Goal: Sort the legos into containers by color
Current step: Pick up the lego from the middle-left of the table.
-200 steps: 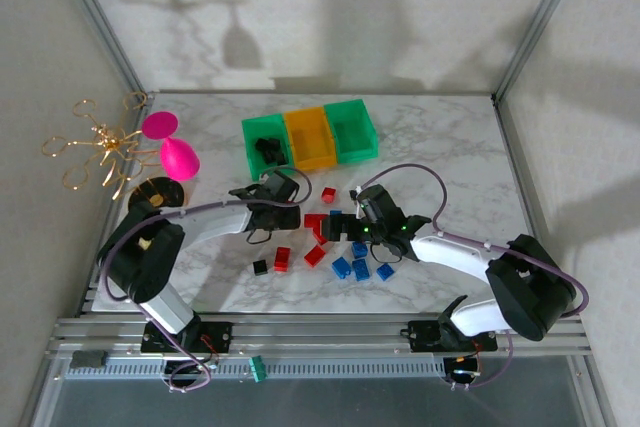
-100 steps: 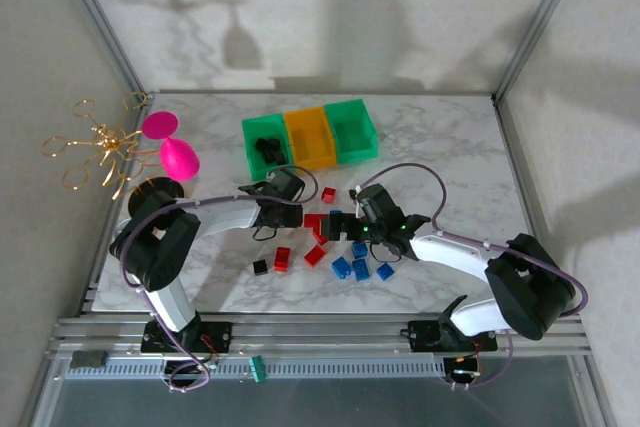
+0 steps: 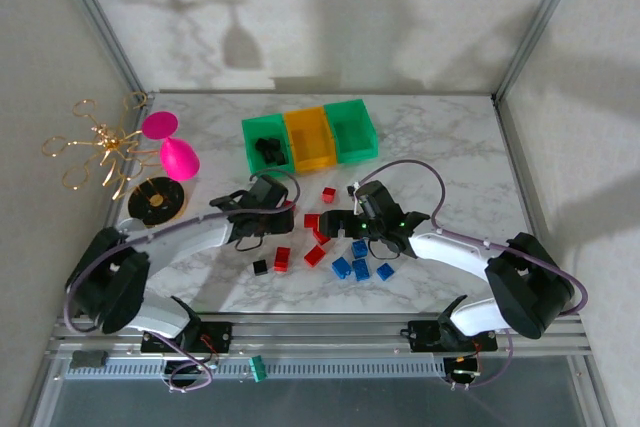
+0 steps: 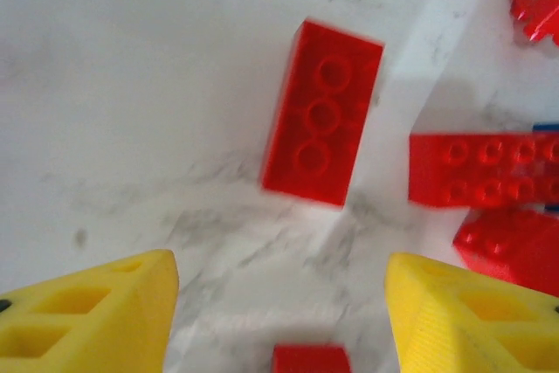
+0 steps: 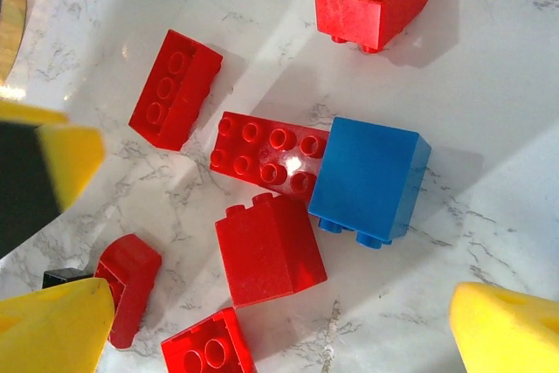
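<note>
Red, blue and black legos lie loose at the table's middle. The containers stand at the back: a green bin [image 3: 263, 133] with black legos [image 3: 268, 151] in it, an orange bin [image 3: 309, 137] and a green bin [image 3: 352, 130]. My left gripper [image 3: 281, 219] [image 4: 279, 264] is open just left of the pile. A red lego [image 4: 323, 124] lies ahead of it and another [image 4: 310, 358] lies low between its fingers, untouched. My right gripper [image 3: 346, 220] [image 5: 281, 294] is open over a red sloped lego [image 5: 269, 249], beside a blue lego [image 5: 371, 176] and a red studded one [image 5: 266, 153].
A pink goblet toy [image 3: 176, 152], a gold wire stand [image 3: 100, 142] and a black-and-gold disc [image 3: 158, 199] stand at the left. Blue legos [image 3: 360, 267], red legos [image 3: 283, 258] and a black lego [image 3: 260, 267] lie nearer the front edge. A red lego [image 3: 328, 194] sits behind the pile.
My left arm's elbow has swung out to the left and down, and its gripper has shifted slightly left. The right gripper has barely moved. No lego was picked up.
</note>
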